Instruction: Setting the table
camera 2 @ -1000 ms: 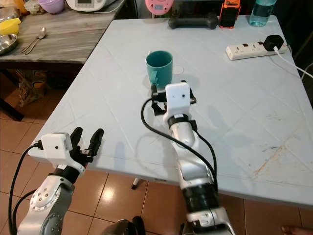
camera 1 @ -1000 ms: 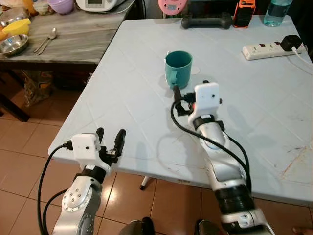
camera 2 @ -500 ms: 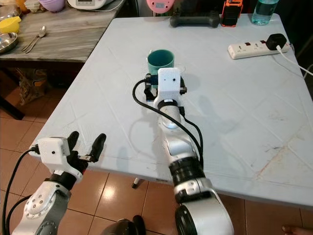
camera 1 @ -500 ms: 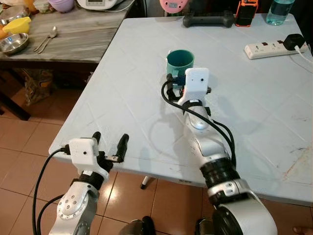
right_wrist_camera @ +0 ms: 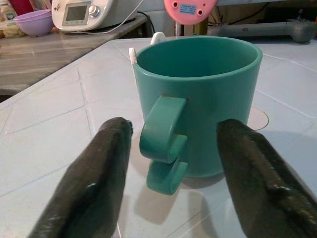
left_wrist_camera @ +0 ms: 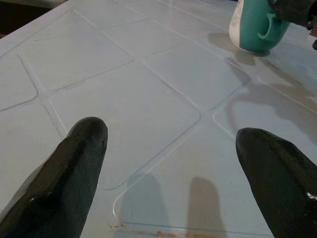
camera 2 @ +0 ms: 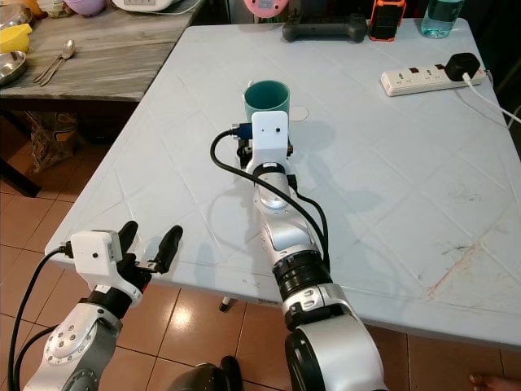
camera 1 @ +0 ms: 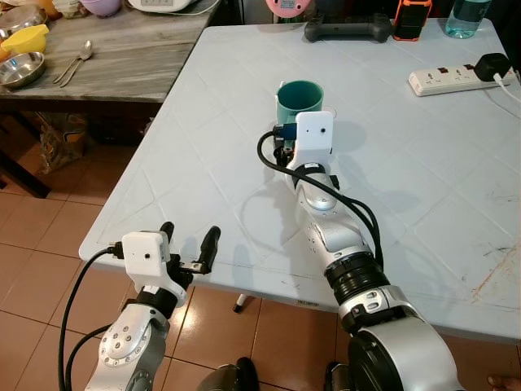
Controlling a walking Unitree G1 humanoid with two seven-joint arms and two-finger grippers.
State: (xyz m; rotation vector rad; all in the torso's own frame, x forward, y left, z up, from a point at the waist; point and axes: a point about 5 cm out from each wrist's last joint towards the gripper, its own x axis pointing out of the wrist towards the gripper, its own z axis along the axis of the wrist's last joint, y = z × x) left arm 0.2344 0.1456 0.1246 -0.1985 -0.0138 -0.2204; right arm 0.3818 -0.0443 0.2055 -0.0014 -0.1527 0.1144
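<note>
Reaching out over the white table (camera 1: 203, 147), the right gripper (right_wrist_camera: 173, 163) is sitting just in front of one teal mug (camera 1: 299, 99). Its two black fingers (right_wrist_camera: 94, 183) are spread wide apart, with the mug's handle (right_wrist_camera: 163, 141) in the gap between them, and they are not touching anything yet.

The mug is standing upright near the middle of the table, its handle pointing back at the robot. It looks hard and smooth, likely pottery, so it could slip and it could break if it is dropped. It looks empty, so it is probably not too heavy. The handle looks like the best place to hold, pinched from both sides, or else the wall of the mug beside it. A firm, gentle squeeze seems right.

The left gripper (camera 1: 189, 248) is hanging at the near edge of the table, fingers (left_wrist_camera: 74, 163) apart too, holding nothing.

Counting things: one mug, one power strip (camera 1: 456, 77) at the far right, one dark dumbbell (camera 1: 346, 31) at the far edge, and one water bottle (camera 1: 466, 15). On the wooden side table (camera 1: 122, 65) there are two spoons (camera 1: 72, 65) lying together and two metal bowls (camera 1: 20, 69).
</note>
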